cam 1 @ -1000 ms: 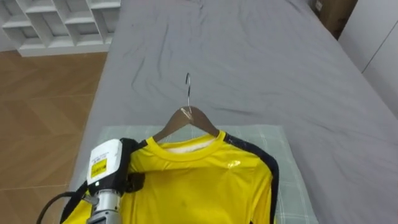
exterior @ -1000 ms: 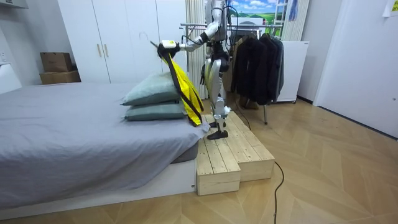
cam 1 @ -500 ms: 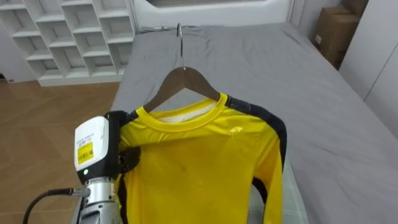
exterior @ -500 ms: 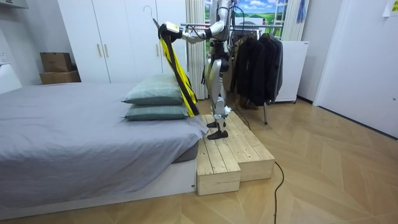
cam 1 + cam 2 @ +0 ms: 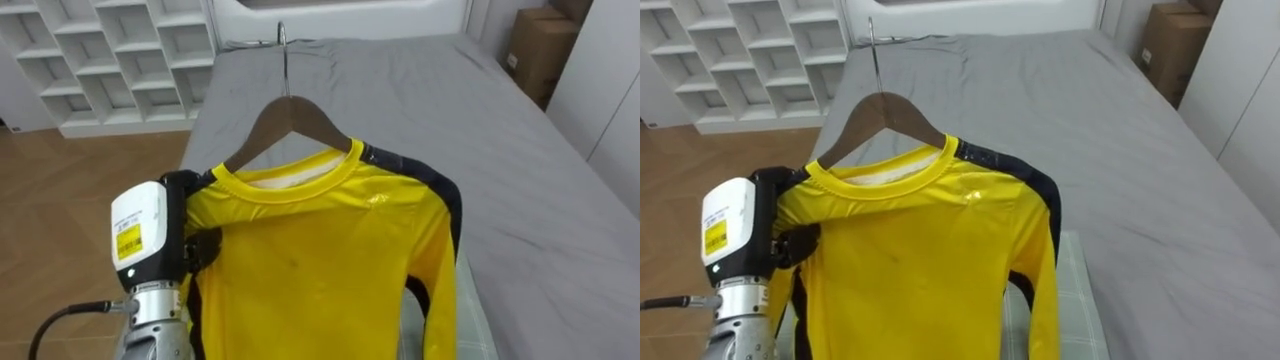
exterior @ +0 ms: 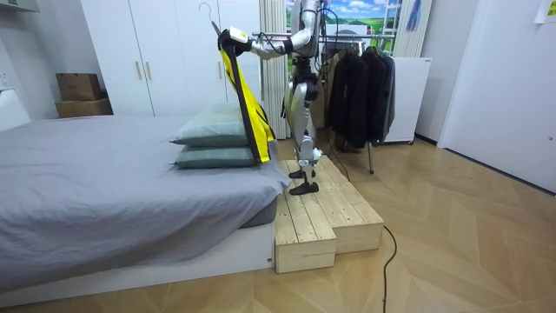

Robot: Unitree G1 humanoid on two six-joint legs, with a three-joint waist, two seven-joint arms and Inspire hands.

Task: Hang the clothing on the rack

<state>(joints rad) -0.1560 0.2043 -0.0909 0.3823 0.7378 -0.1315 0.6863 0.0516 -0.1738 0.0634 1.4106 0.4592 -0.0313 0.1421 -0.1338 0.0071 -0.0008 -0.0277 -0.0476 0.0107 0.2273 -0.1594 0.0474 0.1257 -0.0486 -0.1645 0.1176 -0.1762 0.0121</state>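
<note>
Lifted yellow shirt point(image 5: 320, 260) on hanger point(image 5: 290, 115) clear of pillows point(image 6: 213, 135) this last second. Clamped at shoulder by fingers of left hand point(image 5: 150, 240). Ready, likely, for clothes rail point(image 6: 346, 34).

A bedroom in a home is indicated. This is shown by a grey-sheeted bed point(image 6: 104, 178), two stacked pillows point(image 6: 213, 139), white wardrobes point(image 6: 148, 61), a rack point(image 6: 347, 36) hung with dark coats point(image 6: 358, 87), and white cube shelving point(image 5: 100, 60).
</note>
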